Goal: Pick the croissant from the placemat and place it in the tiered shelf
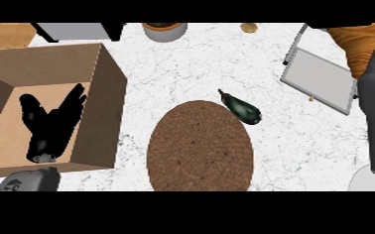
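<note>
Left hand spread open over the cardboard box — eggplant touching the round placemat — right hand unseen

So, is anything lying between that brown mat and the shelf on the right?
Yes: a dark eggplant lies on the counter at the placemat's upper right edge, on the line towards the tiered shelf. Nothing shows on the placemat itself.

a dark eggplant lies on the white marble counter, just at the round brown placemat's upper right edge; a grey pot stands at the back.
</note>
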